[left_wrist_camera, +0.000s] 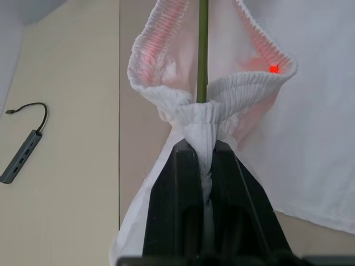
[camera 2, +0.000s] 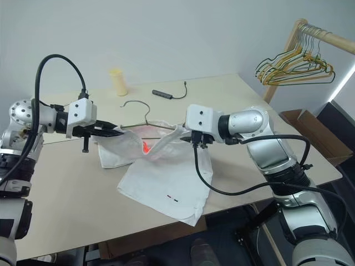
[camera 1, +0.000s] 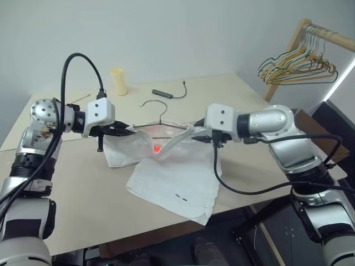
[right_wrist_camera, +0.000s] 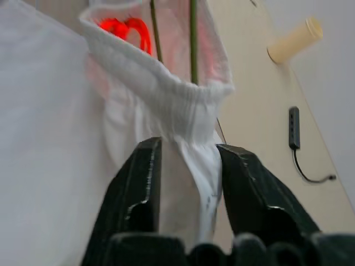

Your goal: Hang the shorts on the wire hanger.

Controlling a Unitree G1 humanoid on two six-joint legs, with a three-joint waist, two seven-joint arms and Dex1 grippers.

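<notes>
The white shorts [camera 1: 172, 177] lie partly on the table, their elastic waistband lifted and stretched between both grippers. My left gripper [camera 1: 128, 131] is shut on the gathered waistband [left_wrist_camera: 202, 113]. My right gripper [camera 1: 198, 136] stands open at the opposite side, with the waistband [right_wrist_camera: 186, 111] still lying between its spread fingers. The wire hanger [camera 1: 161, 117] sits at the waist opening, its hook rising behind the shorts and its wire [left_wrist_camera: 202, 50] running down inside the waistband. A red glow shows on the fabric inside the waist.
A pale yellow cylinder [camera 1: 118, 81] and a grey USB hub with its cable [camera 1: 163, 93] sit at the back of the beige table [camera 1: 83, 188]. A wooden rack with coloured hangers [camera 1: 297, 64] stands at the far right. The table's front edge runs close below the shorts.
</notes>
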